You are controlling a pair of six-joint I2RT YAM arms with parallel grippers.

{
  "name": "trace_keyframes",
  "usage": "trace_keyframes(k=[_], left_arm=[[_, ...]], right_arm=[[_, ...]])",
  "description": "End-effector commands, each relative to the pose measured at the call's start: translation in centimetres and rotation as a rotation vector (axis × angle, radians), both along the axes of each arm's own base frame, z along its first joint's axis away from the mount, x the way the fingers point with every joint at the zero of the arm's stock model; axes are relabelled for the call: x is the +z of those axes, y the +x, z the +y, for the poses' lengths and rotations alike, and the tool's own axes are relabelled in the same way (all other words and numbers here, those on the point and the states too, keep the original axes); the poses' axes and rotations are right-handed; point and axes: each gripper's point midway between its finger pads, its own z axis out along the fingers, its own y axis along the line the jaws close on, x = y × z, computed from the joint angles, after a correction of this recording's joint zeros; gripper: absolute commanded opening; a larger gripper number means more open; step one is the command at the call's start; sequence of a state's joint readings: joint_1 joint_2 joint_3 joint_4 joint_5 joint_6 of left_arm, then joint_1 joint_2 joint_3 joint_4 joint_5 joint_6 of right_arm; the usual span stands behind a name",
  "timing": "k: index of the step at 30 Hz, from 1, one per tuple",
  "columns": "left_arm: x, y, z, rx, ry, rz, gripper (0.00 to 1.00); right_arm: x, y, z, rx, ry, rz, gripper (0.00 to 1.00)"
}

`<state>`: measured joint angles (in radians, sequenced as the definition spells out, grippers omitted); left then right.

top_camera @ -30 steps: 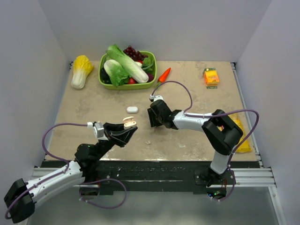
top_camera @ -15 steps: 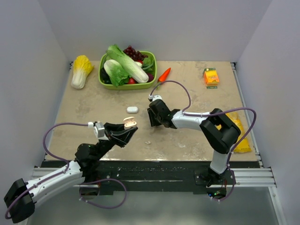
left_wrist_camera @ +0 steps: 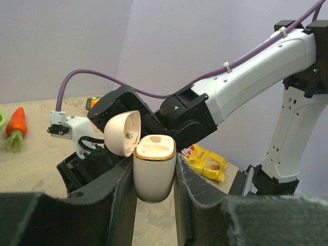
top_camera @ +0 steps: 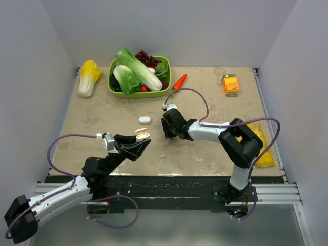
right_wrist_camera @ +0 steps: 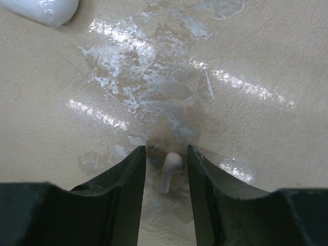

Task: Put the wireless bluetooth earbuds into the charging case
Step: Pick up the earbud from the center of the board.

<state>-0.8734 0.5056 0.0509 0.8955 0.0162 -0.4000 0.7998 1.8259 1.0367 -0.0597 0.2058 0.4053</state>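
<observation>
Left gripper [left_wrist_camera: 152, 166] clamps open, empty charging case [left_wrist_camera: 152, 179]; at its 3 o'clock, right gripper [right_wrist_camera: 166, 150], jaws narrow, straddles an earbud [right_wrist_camera: 171, 166].

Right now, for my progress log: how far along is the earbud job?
Done: the charging case sits lid-open in the left gripper, sockets looking empty. In hand: the open right gripper straddles one earbud, not yet gripped. Left: seat it, then the other small white bit.

Plain pale grey-lavender walls [top_camera: 169, 31] enclose a beige speckled surface [top_camera: 102, 118]; a black rail [top_camera: 169, 185] crosses the frame's bottom.
</observation>
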Motion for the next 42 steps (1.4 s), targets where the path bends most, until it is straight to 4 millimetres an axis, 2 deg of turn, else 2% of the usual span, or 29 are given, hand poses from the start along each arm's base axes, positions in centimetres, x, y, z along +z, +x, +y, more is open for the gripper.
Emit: trace_keyframes(k=[1, 15, 19, 24, 29, 30, 32, 33, 36, 37, 39, 40, 42], left_arm=[[-0.3, -0.1, 0.3, 0.017, -0.001, -0.025, 0.0], [-0.4, -0.2, 0.2, 0.011, 0.0, -0.021, 0.0], [-0.5, -0.1, 0.1, 0.01, 0.001, -0.018, 0.0], [-0.4, -0.1, 0.1, 0.008, 0.001, -0.021, 0.0], [-0.6, 0.0, 0.0, 0.013, 0.007, -0.018, 0.0], [-0.5, 0.0, 0.0, 0.012, 0.006, -0.019, 0.0], [-0.4, 0.0, 0.0, 0.012, 0.0, -0.024, 0.0], [-0.3, 0.0, 0.0, 0.013, -0.004, -0.026, 0.0], [0.4, 0.4, 0.2, 0.035, -0.026, -0.037, 0.0], [0.8, 0.5, 0.3, 0.042, -0.038, -0.044, 0.0], [1.1, 0.6, 0.4, 0.053, -0.047, -0.059, 0.0], [1.8, 0.6, 0.7, 0.063, -0.07, -0.076, 0.0], [2.6, 0.7, 1.0, 0.084, -0.081, -0.116, 0.0]], right_arm=[[0.5, -0.1, -1.0, -0.012, -0.027, -0.008, 0.41], [0.4, -0.6, -1.5, -0.012, -0.034, -0.002, 0.35], [0.3, -0.8, -1.5, -0.009, -0.026, -0.001, 0.25], [0.5, -0.8, -1.3, -0.008, -0.015, -0.002, 0.17], [2.5, -0.7, -1.1, -0.013, 0.059, -0.06, 0.03], [4.3, -0.4, -0.6, -0.013, 0.115, -0.103, 0.01], [6.0, -0.5, -0.4, -0.005, 0.177, -0.152, 0.0], [8.1, -0.5, -0.3, -0.009, 0.23, -0.19, 0.0], [11.1, -0.6, -0.1, 0.003, 0.311, -0.256, 0.0], [12.9, -0.9, 0.0, 0.016, 0.359, -0.293, 0.0], [15.3, -1.3, 0.3, 0.045, 0.419, -0.334, 0.0], [17.7, -1.5, 0.0, 0.044, 0.472, -0.39, 0.0], [20.2, -2.2, 0.0, 0.068, 0.542, -0.439, 0.0]])
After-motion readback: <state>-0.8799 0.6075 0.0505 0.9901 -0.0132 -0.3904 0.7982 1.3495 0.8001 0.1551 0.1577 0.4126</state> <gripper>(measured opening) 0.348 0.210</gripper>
